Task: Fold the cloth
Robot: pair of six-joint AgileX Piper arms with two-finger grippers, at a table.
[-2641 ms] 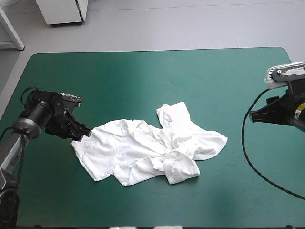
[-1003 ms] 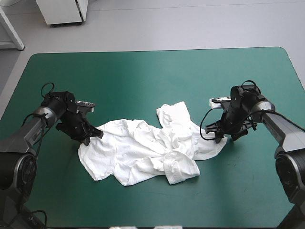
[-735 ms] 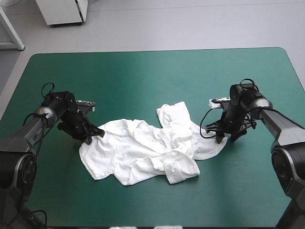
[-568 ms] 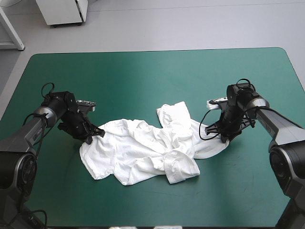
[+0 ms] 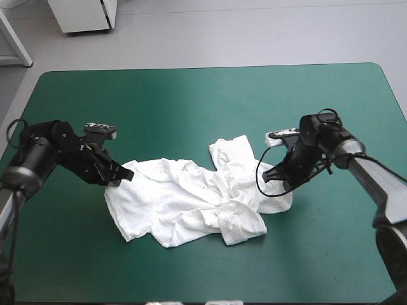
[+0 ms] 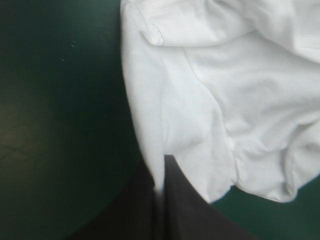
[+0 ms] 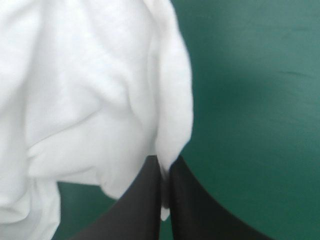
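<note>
T-shirt (image 5: 197, 202) sits as a rumpled, half-spread white heap on the teal-green cover (image 5: 191, 101), a little nearer than the table's middle and well apart from every edge. At its left end the left gripper (image 5: 121, 175) comes in low from the left side and meets the cloth at the far-left corner. In the left wrist view its black fingers are drawn together into a narrow arch, with a thin strip of the shirt's edge pinched between them and the rest of the cloth spreading ahead. Across the middle the fabric is bunched in overlapping folds. One flap, perhaps a sleeve, points toward the far side, and a rolled lobe lies at the near side. At the right end the right gripper (image 5: 268, 175) reaches in from the right and touches the shirt's right edge. Its wrist view shows the fingers all but closed on a fold of white cloth, with bare cover beside it. My reading is that this is the opening step: both ends are gripped so the heap can be drawn out flat before any fold is made. The next move would call for raising and parting the two arms evenly, taut enough to open the wrinkles without tugging either pinched edge free.
</note>
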